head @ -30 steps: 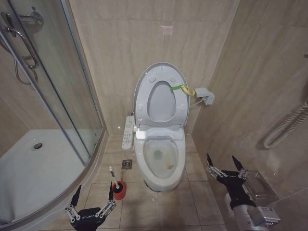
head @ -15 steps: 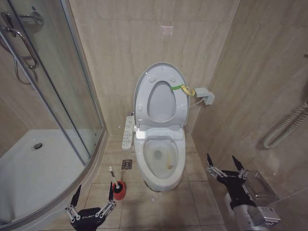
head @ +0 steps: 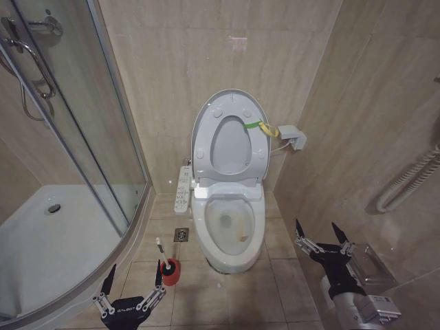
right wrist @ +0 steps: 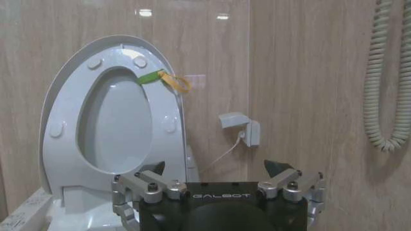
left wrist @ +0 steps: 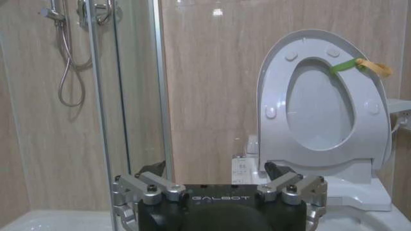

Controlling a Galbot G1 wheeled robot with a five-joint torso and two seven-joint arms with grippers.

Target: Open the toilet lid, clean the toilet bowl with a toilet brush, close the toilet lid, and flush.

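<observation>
The toilet lid stands upright against the back wall with the ring seat raised in front of it and a yellow-green band at its edge. Below it the toilet bowl lies uncovered. The toilet brush stands in its red holder on the floor left of the bowl. My left gripper hangs open just in front of the brush, holding nothing. My right gripper is open and holds nothing, to the right of the bowl. The wrist views show the left gripper and the right gripper facing the raised lid.
A curved glass shower enclosure with a white tray stands on the left. A long white remote panel hangs beside the bowl, above a floor drain. A wall box and a coiled hose are on the right wall.
</observation>
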